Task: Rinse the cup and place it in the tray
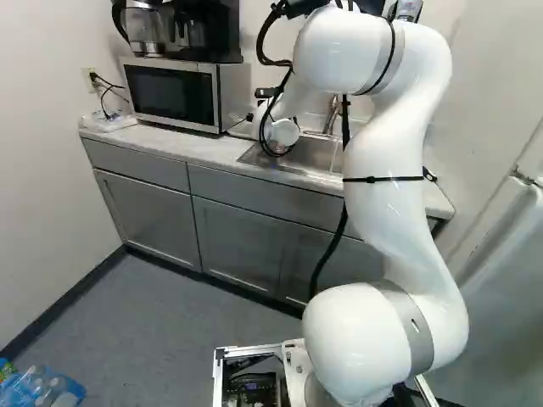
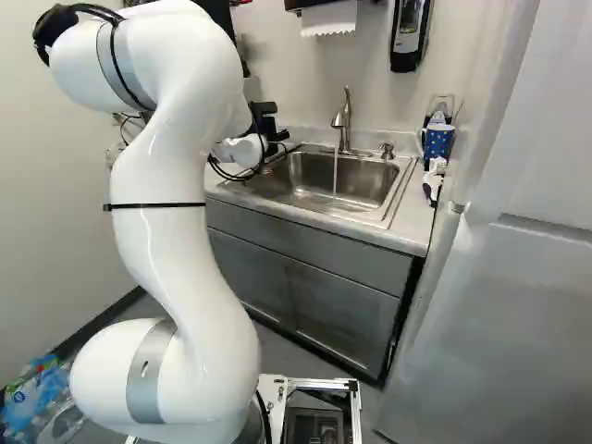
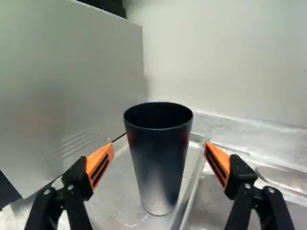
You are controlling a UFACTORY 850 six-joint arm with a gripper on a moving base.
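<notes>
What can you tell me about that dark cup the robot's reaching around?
The cup is a tall, dark tumbler with a smooth, slightly shiny surface, perhaps coated metal or plastic. It has no handle or lid, and narrows from its round, open mouth to its base. It stands upright in the clear tray, beside the microwave. The open gripper has a finger on either side, neither seen touching it. Its inner bottom is hidden.

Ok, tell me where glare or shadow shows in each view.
Wrist view: a pale sheen low on the dark cup, deep shadow inside it, and glints along the rim of the tray; left base view: soft highlights on the white arm; right base view: bright reflections on the steel sink.
</notes>
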